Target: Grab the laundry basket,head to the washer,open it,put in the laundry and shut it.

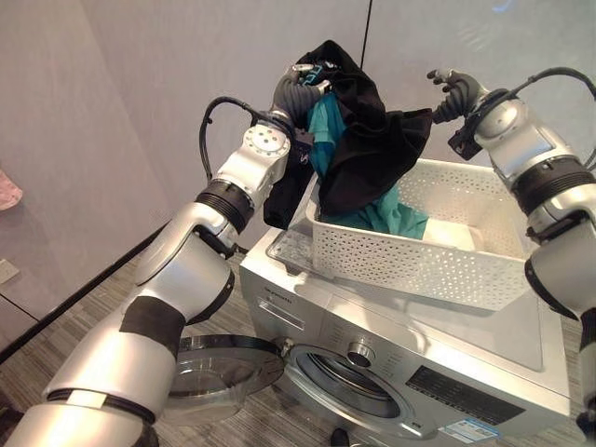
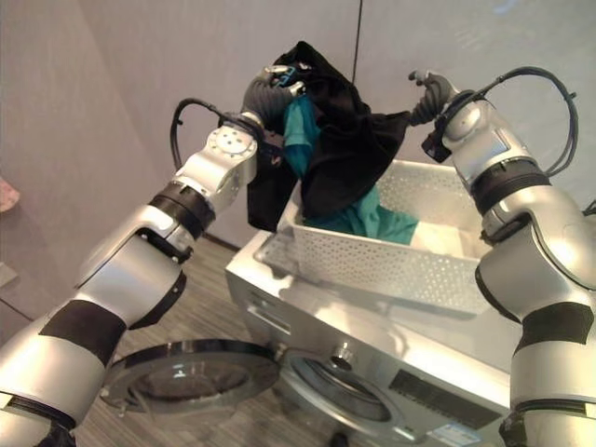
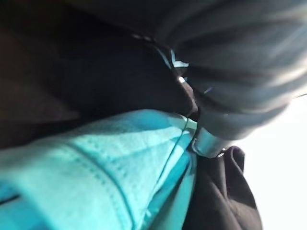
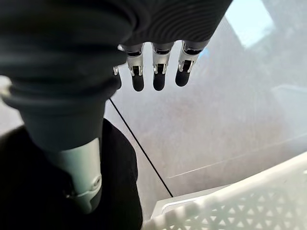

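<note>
- My left hand (image 1: 303, 82) is clenched on a bundle of laundry: a black garment (image 1: 372, 140) and a teal garment (image 1: 326, 130) bunched together, raised high above the basket.
- In my left wrist view the teal cloth (image 3: 96, 172) and the black cloth (image 3: 96, 72) press right against my palm, so I judge the grasp is firm.
- The lower end of the teal garment trails down into the white perforated laundry basket (image 1: 419, 261); the bundle is not fully out of it.
- The basket sits on top of the washer (image 1: 484, 354), toward its back, which leaves both my hands free for the clothes.
- My right hand (image 2: 430, 93) is raised beside the hanging black cloth, at the basket's far side. In my right wrist view its fingers (image 4: 158, 76) are straight and released, holding nothing.
- The round washer door (image 2: 186, 372) is swung open to the left on the front of the washer, with the drum opening (image 1: 349, 386) below the top's front edge.
- I judge the next step is carrying the bundle forward over the front edge and down into the drum; the trailing tail could catch on the basket rim.
</note>
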### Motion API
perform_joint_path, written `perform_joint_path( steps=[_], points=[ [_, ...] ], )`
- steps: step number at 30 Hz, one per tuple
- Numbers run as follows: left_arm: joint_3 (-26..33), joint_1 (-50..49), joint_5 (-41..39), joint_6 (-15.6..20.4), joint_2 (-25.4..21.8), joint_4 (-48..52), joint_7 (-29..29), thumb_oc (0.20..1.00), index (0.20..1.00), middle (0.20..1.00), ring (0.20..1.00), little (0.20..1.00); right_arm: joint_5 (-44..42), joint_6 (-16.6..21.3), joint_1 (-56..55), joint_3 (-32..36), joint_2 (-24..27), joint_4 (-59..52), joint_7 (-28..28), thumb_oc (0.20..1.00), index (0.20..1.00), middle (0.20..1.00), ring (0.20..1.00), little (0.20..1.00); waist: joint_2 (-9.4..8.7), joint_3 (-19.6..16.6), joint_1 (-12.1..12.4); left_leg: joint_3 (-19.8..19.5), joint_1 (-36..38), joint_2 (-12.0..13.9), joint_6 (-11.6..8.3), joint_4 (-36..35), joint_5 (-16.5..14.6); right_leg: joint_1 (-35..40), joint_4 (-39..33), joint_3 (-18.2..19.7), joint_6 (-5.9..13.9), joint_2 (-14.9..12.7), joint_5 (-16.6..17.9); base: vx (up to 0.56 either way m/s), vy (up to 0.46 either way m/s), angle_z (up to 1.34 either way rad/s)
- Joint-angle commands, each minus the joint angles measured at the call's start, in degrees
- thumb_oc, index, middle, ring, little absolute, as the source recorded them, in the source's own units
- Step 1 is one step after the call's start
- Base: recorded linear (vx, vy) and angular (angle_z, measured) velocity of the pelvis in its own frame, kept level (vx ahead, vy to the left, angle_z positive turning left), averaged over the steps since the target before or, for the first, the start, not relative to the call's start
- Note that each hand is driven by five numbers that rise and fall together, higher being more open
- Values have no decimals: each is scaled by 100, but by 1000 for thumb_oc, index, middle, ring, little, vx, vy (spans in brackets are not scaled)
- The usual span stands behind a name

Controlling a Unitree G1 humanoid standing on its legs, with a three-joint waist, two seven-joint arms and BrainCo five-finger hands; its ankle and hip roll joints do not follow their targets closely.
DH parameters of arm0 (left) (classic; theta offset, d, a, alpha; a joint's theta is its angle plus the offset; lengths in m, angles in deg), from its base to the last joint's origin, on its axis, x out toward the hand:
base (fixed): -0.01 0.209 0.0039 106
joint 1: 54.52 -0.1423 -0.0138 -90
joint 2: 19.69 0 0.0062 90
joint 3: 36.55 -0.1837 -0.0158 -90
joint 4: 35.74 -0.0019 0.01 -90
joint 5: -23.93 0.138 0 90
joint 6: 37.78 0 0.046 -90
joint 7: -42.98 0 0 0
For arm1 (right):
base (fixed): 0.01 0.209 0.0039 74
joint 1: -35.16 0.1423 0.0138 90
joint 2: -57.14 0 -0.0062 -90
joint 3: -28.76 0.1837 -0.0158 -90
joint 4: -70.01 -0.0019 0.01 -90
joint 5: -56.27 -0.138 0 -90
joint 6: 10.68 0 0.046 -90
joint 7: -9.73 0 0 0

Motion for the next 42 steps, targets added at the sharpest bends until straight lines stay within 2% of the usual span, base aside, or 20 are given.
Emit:
perform_joint_path(
  steps=[1, 5, 10, 12, 14, 15, 16, 21, 26, 27, 34, 42],
  points=[
    [-81, 1578, 292, 380, -377, -479, 92, 200, 200, 200, 200, 200, -93, 123, 943, -165, 75, 900, -192, 1000, 1000, 1000, 1000, 1000, 33, -154, 226, 152, 3, 267, -121, 26, -392, 463, 1, -122, 552, -536, -885, 0, 0, 0],
    [-136, 1930, 283, 449, -687, -502, 139, 200, 200, 200, 200, 200, -174, 186, 860, -45, 39, 859, -281, 1000, 1000, 1000, 1000, 1000, 81, -175, 252, 179, 23, 264, -126, 26, -395, 466, 1, -116, 564, -541, -894, 9, -2, -3],
    [-406, 2864, -24, 551, -1484, -605, 160, 200, 200, 200, 200, 200, -303, 193, 466, 200, 107, 830, -301, 1000, 1000, 1000, 1000, 1000, 169, -291, 392, 144, 43, 247, -139, 26, -396, 539, 1, -166, 575, -547, -918, 17, -8, 2],
    [-478, 2987, -73, 559, -1570, -626, 153, 200, 200, 200, 200, 200, -311, 184, 424, 219, 114, 836, -298, 1000, 1000, 1000, 1000, 1000, 171, -304, 410, 134, 36, 244, -141, 26, -395, 545, 1, -180, 577, -548, -923, 12, -5, 4],
    [-710, 3450, -129, 578, -1885, -704, 165, 200, 200, 200, 200, 200, -296, 185, 275, 286, 120, 934, -303, 1000, 1000, 1000, 1000, 1000, 193, -367, 507, 103, 13, 236, -156, 26, -378, 567, 1, -245, 582, -551, -932, 21, -7, 6],
    [-722, 3467, -137, 582, -1882, -721, 155, 200, 200, 200, 200, 200, -295, 186, 278, 292, 119, 934, -303, 1000, 1000, 1000, 1000, 1000, 188, -364, 500, 98, 9, 235, -156, 26, -377, 567, 1, -250, 582, -552, -933, 26, -7, 4],
    [-830, 3735, -217, 607, -2087, -728, 187, 200, 200, 200, 200, 200, -292, 176, 209, 310, 106, 985, -330, 1000, 1000, 1000, 1000, 1000, 198, -398, 564, 74, -12, 231, -163, 26, -362, 579, 1, -281, 580, -547, -941, 21, -8, 11],
    [-1119, 4379, -531, 712, -2538, -743, 269, 200, 200, 200, 200, 200, -349, 210, -45, 407, 40, 1009, -405, 1000, 1000, 1000, 1000, 1000, 231, -495, 723, -11, -73, 219, -175, 26, -347, 586, 1, -382, 583, -548, -960, 22, -1, 12],
    [-1349, 4737, -666, 799, -2932, -737, 353, 200, 200, 200, 200, 200, -538, 305, -180, 552, 80, 925, -563, 1000, 1000, 1000, 1000, 1000, 216, -531, 827, -66, -125, 205, -183, 26, -325, 588, 1, -447, 588, -556, -957, 5, 15, 10],
    [-1441, 4825, -735, 826, -3135, -759, 403, 200, 200, 200, 200, 200, -636, 344, -197, 646, 139, 901, -689, 1000, 1000, 1000, 1000, 1000, 208, -545, 879, -100, -135, 204, -189, 26, -323, 613, 1, -500, 586, -557, -967, -8, 16, 23],
    [-1654, 5028, -819, 965, -3636, -727, 614, 200, 200, 200, 200, 200, -923, 578, -245, 1005, 289, 586, -1164, 1000, 1000, 1000, 1000, 1000, 153, -637, 1047, -190, -195, 207, -185, 26, -297, 600, 1, -612, 591, -549, -968, -21, 10, 13],
    [-1928, 5328, -942, 1058, -3916, -756, 669, 200, 200, 200, 200, 200, -1029, 671, -349, 1093, 356, 603, -1282, 1000, 1000, 1000, 1000, 1000, 101, -780, 1271, -207, -227, 259, -192, 26, -239, 583, 1, -647, 584, -523, -988, -13, -9, 0]
  ],
)
